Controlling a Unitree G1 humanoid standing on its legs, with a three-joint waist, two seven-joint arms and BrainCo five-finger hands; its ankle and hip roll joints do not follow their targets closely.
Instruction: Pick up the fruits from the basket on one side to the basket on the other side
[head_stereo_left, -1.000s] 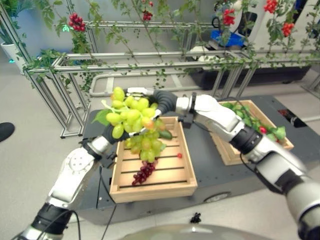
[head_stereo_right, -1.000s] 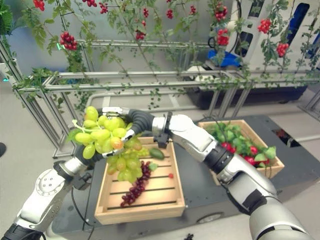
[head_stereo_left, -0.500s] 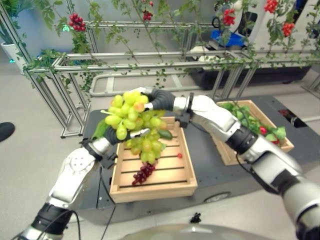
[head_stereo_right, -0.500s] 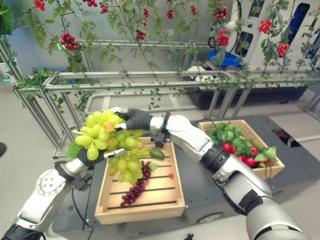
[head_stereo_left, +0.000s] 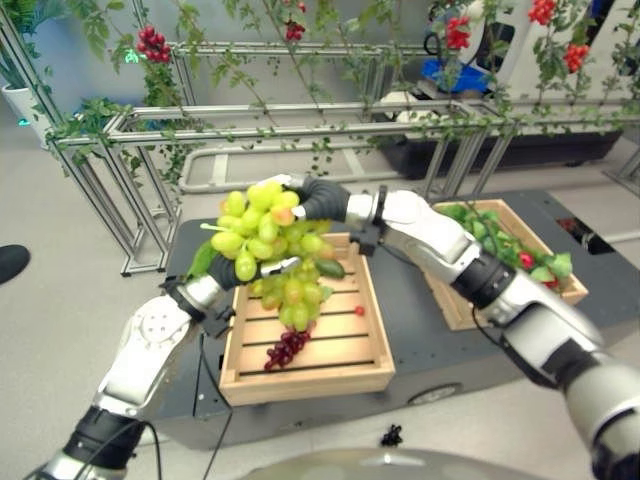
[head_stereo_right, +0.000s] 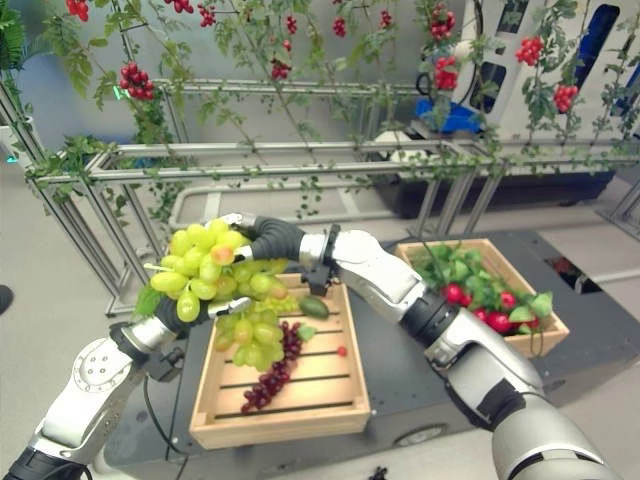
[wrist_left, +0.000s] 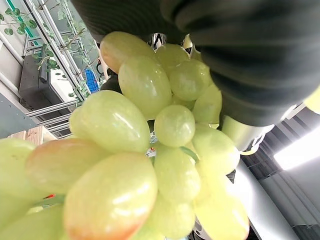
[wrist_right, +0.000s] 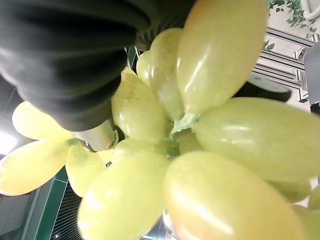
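Grey platform (head_stereo_left: 420, 320) carries two wooden baskets: the near one (head_stereo_left: 306, 372) at its left end, the other (head_stereo_left: 455, 305) at its right end, already holding leaves and red fruit. I see the green grape bunch (head_stereo_left: 262, 232) held aloft over the left basket's far left corner, between both hands. Right hand (head_stereo_left: 318, 197) grips its top; left hand (head_stereo_left: 222, 270) sits beneath, gripping it too. I judge the carry runs rightward, right arm nearer.

We are in a test room made to look like a fruit farm, with metal frames (head_stereo_left: 150, 130) holding leafy vines (head_stereo_right: 250, 50), red berries (head_stereo_left: 152, 42) and grey floor (head_stereo_left: 50, 330).
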